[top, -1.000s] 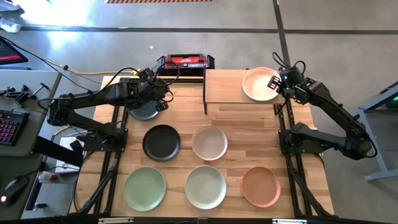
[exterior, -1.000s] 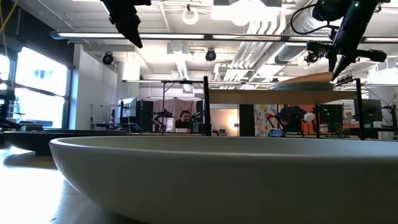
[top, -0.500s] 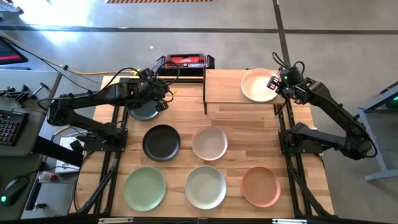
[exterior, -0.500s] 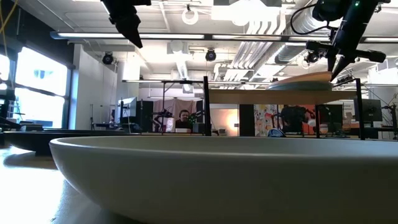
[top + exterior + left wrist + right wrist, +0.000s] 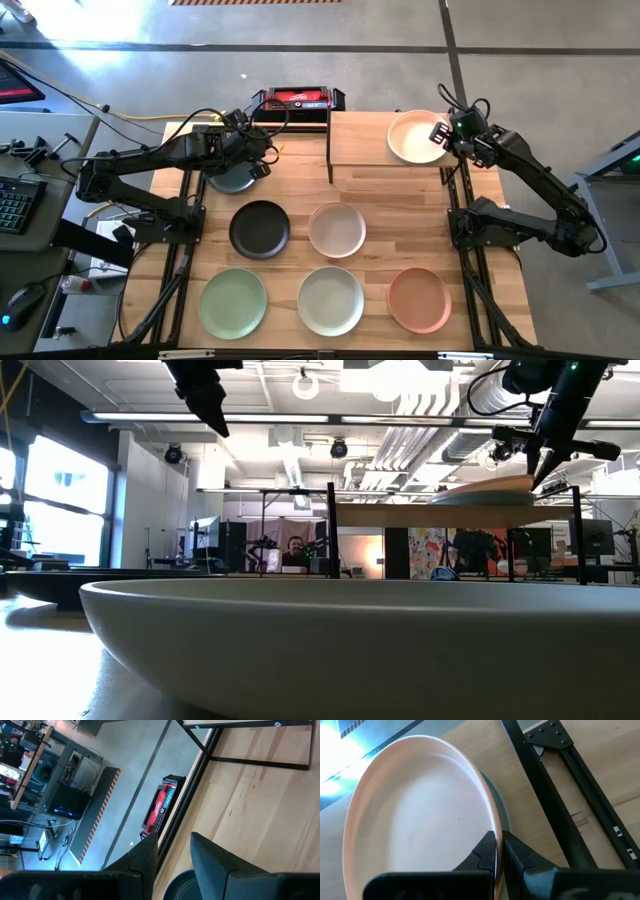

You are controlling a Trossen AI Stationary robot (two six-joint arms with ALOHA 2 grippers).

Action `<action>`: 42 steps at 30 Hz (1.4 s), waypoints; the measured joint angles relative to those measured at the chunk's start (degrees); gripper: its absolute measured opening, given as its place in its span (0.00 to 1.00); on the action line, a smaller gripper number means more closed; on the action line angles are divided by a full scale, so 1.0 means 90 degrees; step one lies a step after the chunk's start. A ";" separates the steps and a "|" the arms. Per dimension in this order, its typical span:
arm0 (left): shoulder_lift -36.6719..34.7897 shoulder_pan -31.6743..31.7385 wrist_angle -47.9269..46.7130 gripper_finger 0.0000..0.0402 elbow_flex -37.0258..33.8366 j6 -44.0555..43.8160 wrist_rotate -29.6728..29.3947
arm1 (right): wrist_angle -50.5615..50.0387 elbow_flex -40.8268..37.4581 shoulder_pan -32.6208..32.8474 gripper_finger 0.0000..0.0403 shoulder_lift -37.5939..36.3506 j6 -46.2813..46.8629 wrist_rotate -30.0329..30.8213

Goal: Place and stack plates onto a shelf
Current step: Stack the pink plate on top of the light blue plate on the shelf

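Table (image 5: 400,215): pale wood planks, smooth, grain visible. Shelf (image 5: 365,135): the same light wood, carried on thin black metal posts (image 5: 330,150). Plates: matt and smooth, including the cream plate (image 5: 420,830), black plate (image 5: 259,228) and light green plate (image 5: 232,303). Gripper fingers (image 5: 215,862): dark, dull plastic-like surface. Box (image 5: 297,98): red and black, slightly glossy.

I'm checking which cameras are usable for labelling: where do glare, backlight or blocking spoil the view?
Low view: an off-white plate close to the lens fills the lower half, and bright ceiling lights backlight the shelf. Right wrist view: glare whitens the corner beside the cream plate. High view: evenly lit, with glare on the floor only.
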 joint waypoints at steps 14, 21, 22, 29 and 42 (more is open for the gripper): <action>0.0000 0.0000 0.0000 0.26 0.0000 -0.0002 0.0005 | 0.0000 0.0000 -0.0022 0.00 0.0000 -0.0002 0.0138; 0.0000 0.0000 0.0000 0.26 0.0000 -0.0002 0.0006 | 0.0069 0.0000 -0.0024 0.00 0.0000 -0.0002 0.0136; 0.0000 0.0000 0.0000 0.26 0.0000 -0.0002 0.0006 | 0.0108 0.0000 -0.0024 0.00 0.0000 0.0000 0.0136; 0.0000 -0.0001 0.0000 0.26 0.0000 -0.0002 0.0006 | 0.0138 0.0000 -0.0024 0.00 0.0000 0.0114 0.0141; 0.0000 -0.0002 0.0002 0.26 0.0000 -0.0002 0.0006 | 0.0158 0.0000 -0.0022 0.00 0.0015 0.0114 0.0004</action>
